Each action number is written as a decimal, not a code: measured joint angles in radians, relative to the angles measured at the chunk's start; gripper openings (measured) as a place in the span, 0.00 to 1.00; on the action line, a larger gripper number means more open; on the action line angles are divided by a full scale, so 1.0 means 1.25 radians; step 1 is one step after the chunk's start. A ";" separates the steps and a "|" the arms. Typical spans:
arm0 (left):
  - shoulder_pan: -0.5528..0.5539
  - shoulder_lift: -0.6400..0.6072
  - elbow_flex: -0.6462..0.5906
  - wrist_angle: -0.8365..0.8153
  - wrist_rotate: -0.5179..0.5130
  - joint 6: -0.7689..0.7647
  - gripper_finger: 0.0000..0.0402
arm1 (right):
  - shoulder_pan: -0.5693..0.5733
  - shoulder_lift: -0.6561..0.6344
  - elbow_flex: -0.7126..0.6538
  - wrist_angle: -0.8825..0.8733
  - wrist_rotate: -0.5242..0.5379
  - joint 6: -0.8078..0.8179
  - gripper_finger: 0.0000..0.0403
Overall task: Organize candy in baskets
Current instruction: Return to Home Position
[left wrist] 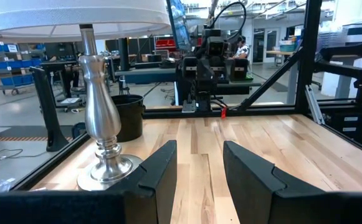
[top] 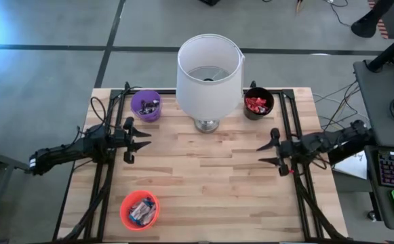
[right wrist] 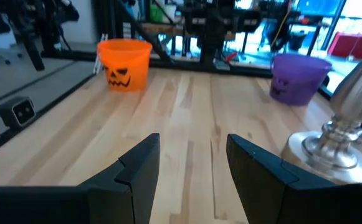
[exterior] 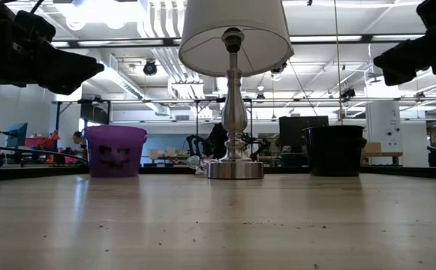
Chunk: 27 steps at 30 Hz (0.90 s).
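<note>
**Wooden table with candy sorted by wrapper into three buckets**

Pale butcher-block boards make up the table [top: 210, 183], which is framed by black rails and set in an open workshop. A white-shaded lamp [top: 209, 68] on a silver base is placed at the middle of the far edge. The purple bucket [exterior: 115, 154] is set just to the lamp's left and the black bucket [exterior: 335, 150] just to its right. The orange bucket [right wrist: 126, 65] is placed well apart from both, near the front left corner.

The candy is found inside the buckets only. Dark-wrapped bars [top: 149, 106] are seen in the purple one, red bars [top: 256, 103] in the black one and blue-and-white bars [top: 142, 211] in the orange one. No loose bar is seen on the boards, so the sorting is judged to be finished.

The left gripper [top: 144, 139] is held above the table's left side, pointed inward, with its fingers [left wrist: 159, 168] apart and nothing between them. The right gripper [top: 260, 154] is held opposite it on the right side, with its fingers [right wrist: 137, 162] also apart and empty.

The bars are judged to be light, with slick foil that could slide between the pads and a filling that could be crushed. Should one need moving, it is best taken across its short width at mid-length, with modest pressure. The buckets look like thin, light plastic and could be tipped by a knock at the rim.
</note>
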 joint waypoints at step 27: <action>0.000 0.000 0.000 0.000 0.000 0.000 0.28 | 0.000 -0.082 -0.052 0.017 0.000 -0.036 0.44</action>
